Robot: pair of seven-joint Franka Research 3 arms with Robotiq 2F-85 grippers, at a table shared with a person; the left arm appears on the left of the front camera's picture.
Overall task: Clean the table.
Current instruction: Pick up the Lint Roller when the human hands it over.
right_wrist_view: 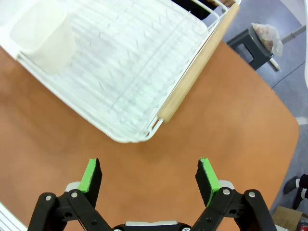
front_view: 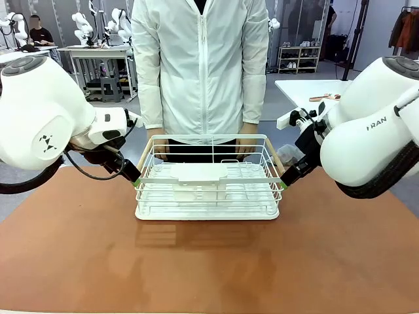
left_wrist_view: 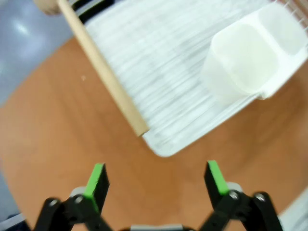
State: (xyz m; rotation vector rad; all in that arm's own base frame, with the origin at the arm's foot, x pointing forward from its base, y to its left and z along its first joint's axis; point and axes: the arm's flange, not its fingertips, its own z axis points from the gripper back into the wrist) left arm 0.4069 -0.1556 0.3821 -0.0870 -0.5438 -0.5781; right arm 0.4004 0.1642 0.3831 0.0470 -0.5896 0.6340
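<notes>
Counter [front_view: 209, 275], big and reddish-brown, lies under everything. White wire rack [front_view: 208, 210] sits on its middle, in front of a person [front_view: 200, 65]. Left claw [left_wrist_view: 156, 179] is spread wide near one wooden handle [left_wrist_view: 103, 72], holding nothing. Right claw [right_wrist_view: 150, 177] is spread wide too, near the other handle [right_wrist_view: 197, 65].

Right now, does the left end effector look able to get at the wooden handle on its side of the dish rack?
Probably yes: the left end effector is open, the wooden handle lies just ahead of it, and nothing but bare table sits between them.
</notes>
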